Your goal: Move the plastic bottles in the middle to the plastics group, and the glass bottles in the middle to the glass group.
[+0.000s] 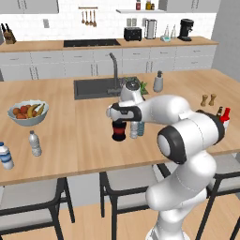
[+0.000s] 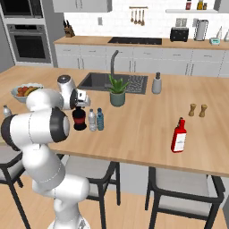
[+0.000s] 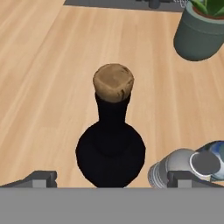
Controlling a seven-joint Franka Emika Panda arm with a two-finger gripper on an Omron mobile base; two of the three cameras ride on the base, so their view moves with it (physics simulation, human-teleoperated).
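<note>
The nearly black glass bottle [image 3: 112, 140] with a cork top and red label stands mid-counter [image 1: 119, 132] [image 2: 79, 120]. My gripper [image 3: 113, 179] hangs just above it, open, with one fingertip [image 3: 41, 178] on each side of its round body [image 1: 119, 122] [image 2: 79, 107]. Close to its right stand the clear plastic bottle [image 3: 174, 168] [image 1: 134, 130] [image 2: 91, 120] and the blue-tinted one with a dark cap [image 3: 205, 162] [image 1: 140, 127] [image 2: 100, 119]. The plastics group, a slim bottle [image 1: 34, 143] and a stout blue-labelled one [image 1: 5, 155], is far left. The red bottle [image 1: 225, 115] [image 2: 179, 136] and the brown bottle [image 1: 219, 111] are far right.
A potted plant [image 2: 117, 91] [image 3: 201, 35] stands behind the middle bottles, by the sink [image 1: 98, 86]. A fruit bowl [image 1: 28, 112] sits at the left. Two wooden shakers [image 1: 208, 100] [image 2: 198, 110] and a soap dispenser [image 1: 158, 82] are toward the right. Stools stand under the counter's front edge.
</note>
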